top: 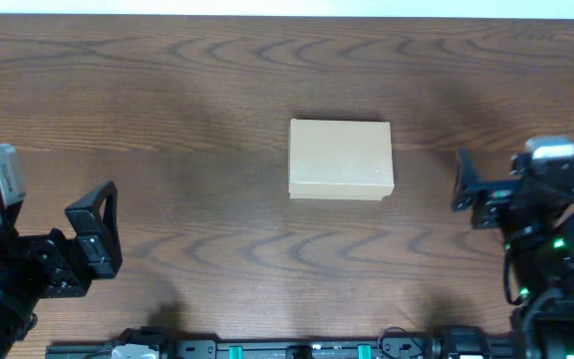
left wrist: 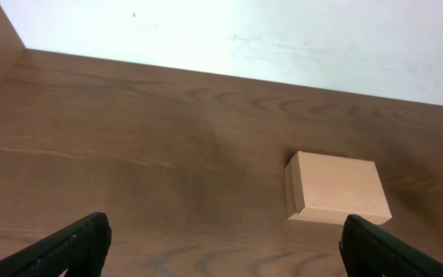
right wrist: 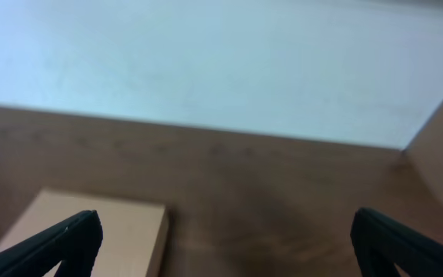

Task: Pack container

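The container point(top: 340, 159) is a plain tan cardboard box with its lid shut, lying flat in the middle of the wooden table point(top: 187, 90). It also shows in the left wrist view point(left wrist: 335, 187) and at the lower left of the right wrist view point(right wrist: 91, 231). My left gripper point(top: 96, 231) is open and empty at the front left, well apart from the box; its fingers point(left wrist: 225, 254) stand wide apart. My right gripper point(top: 466, 189) is open and empty just right of the box; its fingers point(right wrist: 229, 246) are spread wide.
A dark rail with cables point(top: 267, 349) runs along the table's front edge. A pale wall point(left wrist: 244, 38) bounds the table's far side.
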`<state>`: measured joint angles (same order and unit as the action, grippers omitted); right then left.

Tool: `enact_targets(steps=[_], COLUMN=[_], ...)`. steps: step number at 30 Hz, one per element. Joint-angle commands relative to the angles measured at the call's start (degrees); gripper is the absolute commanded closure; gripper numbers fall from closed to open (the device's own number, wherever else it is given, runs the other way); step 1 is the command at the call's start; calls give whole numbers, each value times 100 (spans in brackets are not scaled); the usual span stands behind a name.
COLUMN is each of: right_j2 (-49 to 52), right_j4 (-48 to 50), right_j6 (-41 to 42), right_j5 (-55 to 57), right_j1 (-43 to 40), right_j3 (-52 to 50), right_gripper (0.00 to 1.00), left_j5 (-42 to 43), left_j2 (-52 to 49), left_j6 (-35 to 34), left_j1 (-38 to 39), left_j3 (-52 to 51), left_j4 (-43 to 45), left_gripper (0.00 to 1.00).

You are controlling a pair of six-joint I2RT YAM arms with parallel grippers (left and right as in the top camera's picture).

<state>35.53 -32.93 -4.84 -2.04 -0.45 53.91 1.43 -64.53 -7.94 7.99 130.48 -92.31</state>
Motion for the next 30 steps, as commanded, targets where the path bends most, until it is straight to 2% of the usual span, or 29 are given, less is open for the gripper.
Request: enact_targets(steps=[1, 8, 16, 30], right_j2=[-348, -1064, -1296, -2354], right_j4=[149, 472, 568, 1899], right_j6=[-79, 9, 7, 7], right_j5=[-339, -404, -442, -592], right_j1=[-55, -55, -52, -42], right_j3=[-614, -1622, -1976, -3416], right_gripper=[1, 1, 1, 1], left_j5=[-37, -37, -37, -37], left_j2=[-22, -22, -22, -22], left_j6=[-42, -42, -42, -42], left_j1=[-9, -9, -9, -9], left_j3=[-17, -17, -17, -17], left_j4=[-446, -446, -446, -446], left_gripper=[5, 5, 5, 5])
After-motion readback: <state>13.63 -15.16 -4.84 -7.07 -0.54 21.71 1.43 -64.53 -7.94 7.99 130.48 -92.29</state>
